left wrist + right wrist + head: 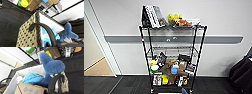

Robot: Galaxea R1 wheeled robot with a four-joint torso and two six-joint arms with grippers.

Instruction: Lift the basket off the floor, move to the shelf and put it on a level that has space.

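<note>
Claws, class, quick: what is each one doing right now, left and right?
Left claw: cannot be told; a dark basket handle arches in view.
Right claw: cannot be told; the other handle is in view.

In the head view the shelf (172, 50) is cut by the bottom edge of the frame, so its castors barely show, and the goods crowded on its lower tiers are too blurred to name one by one. A blue shape (184, 91) at the bottom centre is clipped by that edge. At the far right a dark object (242, 72) runs out of frame. In the left wrist view the basket (28, 37) is cut at the bottom edge, and its dark handle (47, 31) hides part of the blue plush toy (68, 33). In the right wrist view a cardboard box (30, 88) covers the toy's lower body and is itself clipped at the bottom.
</note>
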